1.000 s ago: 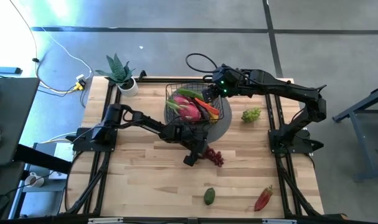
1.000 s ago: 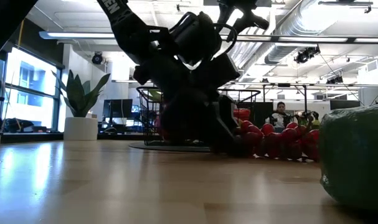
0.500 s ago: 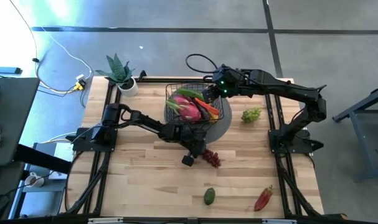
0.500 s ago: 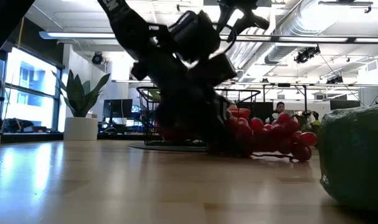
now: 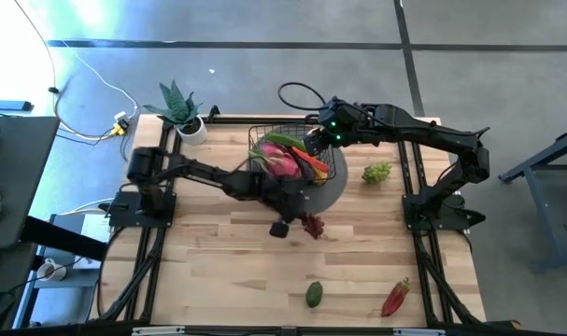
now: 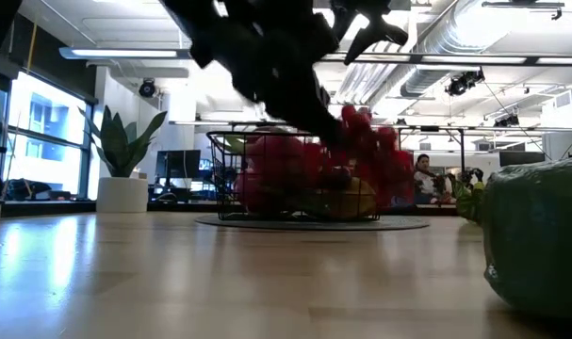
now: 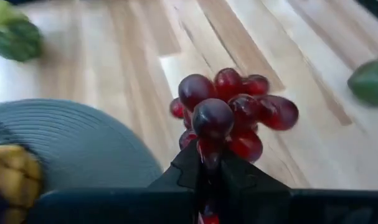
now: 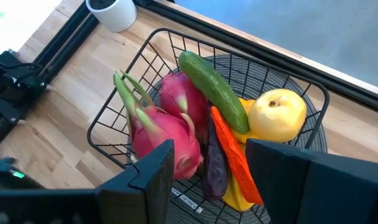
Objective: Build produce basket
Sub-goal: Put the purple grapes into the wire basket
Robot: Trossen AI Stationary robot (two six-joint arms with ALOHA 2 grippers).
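Note:
A bunch of purple grapes [image 7: 235, 115] sticks out past my left gripper [image 7: 208, 168], which is shut on it, near the table's middle [image 5: 300, 222]. In the low view the bunch [image 6: 370, 151] hangs above the tabletop. The black wire basket [image 8: 123, 81] stands on a round grey mat [image 5: 337, 182] and holds pink dragon fruits [image 8: 167, 134], a cucumber [image 8: 213, 90], a yellow pear [image 8: 277, 115] and more produce. My right gripper [image 8: 207, 177] hovers open above the basket [image 5: 255, 140], touching nothing. My left gripper pinches the grape bunch at its near end [image 7: 208, 152] between its two shut fingers, slanting down from the table's left side. The grapes bulge out beyond the fingertips. The bunch is lifted clear of the table.
Green grapes [image 5: 376, 172] lie right of the mat. An avocado [image 5: 314, 294] and a red chilli [image 5: 395, 299] lie near the front edge. A potted plant [image 5: 180, 112] stands at the far left corner. Bare wood lies left of the basket.
My left gripper has risen and drawn a little toward the basket, carrying the purple grapes. The bunch, which lay on the table a second ago, is now lifted clear.

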